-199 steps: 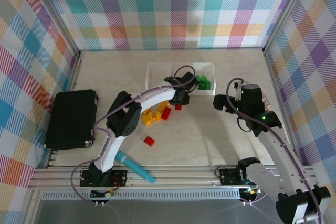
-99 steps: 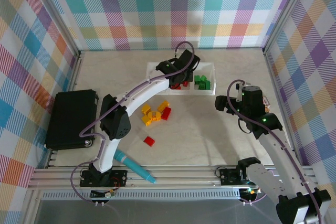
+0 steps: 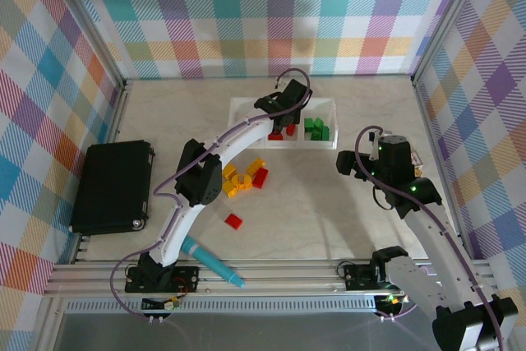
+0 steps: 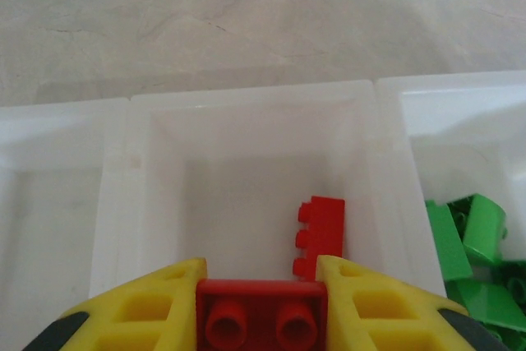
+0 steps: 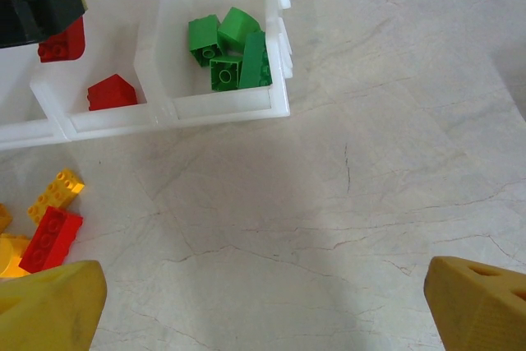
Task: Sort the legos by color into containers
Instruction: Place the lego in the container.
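Pincer on left arm [image 4: 261,289] clenched on a red lego [image 4: 261,324], poised over the tray's [image 4: 246,94] middle compartment (reds belong there; one lies inside). Right pincer [image 5: 263,302] released, empty, off the tray's near right corner. Unsorted yellow and red legos [image 3: 244,178] wait on tabletop [image 3: 329,211] before the tray.

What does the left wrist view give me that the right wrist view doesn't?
Left wrist: a close look at the grip. The left gripper is shut on the held red brick, with a yellow finger against each side, right above the middle compartment.
Right wrist: the loose bricks, yellow and red, on the table beside the tray, and the right gripper open above the tabletop.
Both: the white tray, the green bricks in its end compartment, the lying red brick in the middle one, and the held brick.
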`<act>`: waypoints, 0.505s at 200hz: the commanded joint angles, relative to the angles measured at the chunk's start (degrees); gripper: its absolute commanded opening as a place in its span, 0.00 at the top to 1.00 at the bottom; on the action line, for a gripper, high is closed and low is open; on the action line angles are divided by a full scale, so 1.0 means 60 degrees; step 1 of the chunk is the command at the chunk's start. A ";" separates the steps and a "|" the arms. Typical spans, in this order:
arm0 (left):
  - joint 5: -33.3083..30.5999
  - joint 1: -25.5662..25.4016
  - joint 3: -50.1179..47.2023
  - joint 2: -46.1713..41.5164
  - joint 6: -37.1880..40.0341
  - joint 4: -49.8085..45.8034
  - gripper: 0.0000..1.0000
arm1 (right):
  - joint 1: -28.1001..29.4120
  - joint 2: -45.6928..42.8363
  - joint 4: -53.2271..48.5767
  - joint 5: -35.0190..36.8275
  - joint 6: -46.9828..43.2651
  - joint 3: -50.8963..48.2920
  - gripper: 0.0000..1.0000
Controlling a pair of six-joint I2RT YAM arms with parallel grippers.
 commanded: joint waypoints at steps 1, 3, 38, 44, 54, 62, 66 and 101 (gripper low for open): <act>0.0118 0.0188 0.0510 0.0263 0.0028 0.0449 0.85 | -0.0038 0.0014 0.0212 -0.0003 -0.0016 -0.0116 0.01; 0.0152 0.0196 0.0537 0.0294 0.0012 0.0425 0.85 | -0.0038 0.0015 0.0204 -0.0003 -0.0008 -0.0123 0.01; 0.0528 0.0437 0.0955 0.0845 -0.0148 0.0512 0.83 | -0.0038 -0.0022 0.0295 -0.0050 -0.0012 -0.0201 0.01; 0.0502 0.0452 0.1057 0.0935 -0.0141 0.0515 0.82 | -0.0038 -0.0003 0.0306 -0.0057 -0.0008 -0.0188 0.01; 0.0463 0.0465 0.1171 0.1070 -0.0105 0.0564 0.81 | -0.0041 -0.0007 0.0300 -0.0066 -0.0010 -0.0174 0.01; 0.0459 0.0468 0.1231 0.1147 -0.0083 0.0618 0.80 | -0.0038 -0.0024 0.0300 -0.0078 -0.0006 -0.0187 0.01; 0.0438 0.0473 0.1263 0.1192 -0.0074 0.0628 0.80 | -0.0038 -0.0015 0.0301 -0.0081 -0.0007 -0.0188 0.01; 0.0464 0.0500 0.1356 0.1417 -0.0067 0.0811 0.76 | -0.0039 -0.0058 0.0294 -0.0096 0.0002 -0.0207 0.01</act>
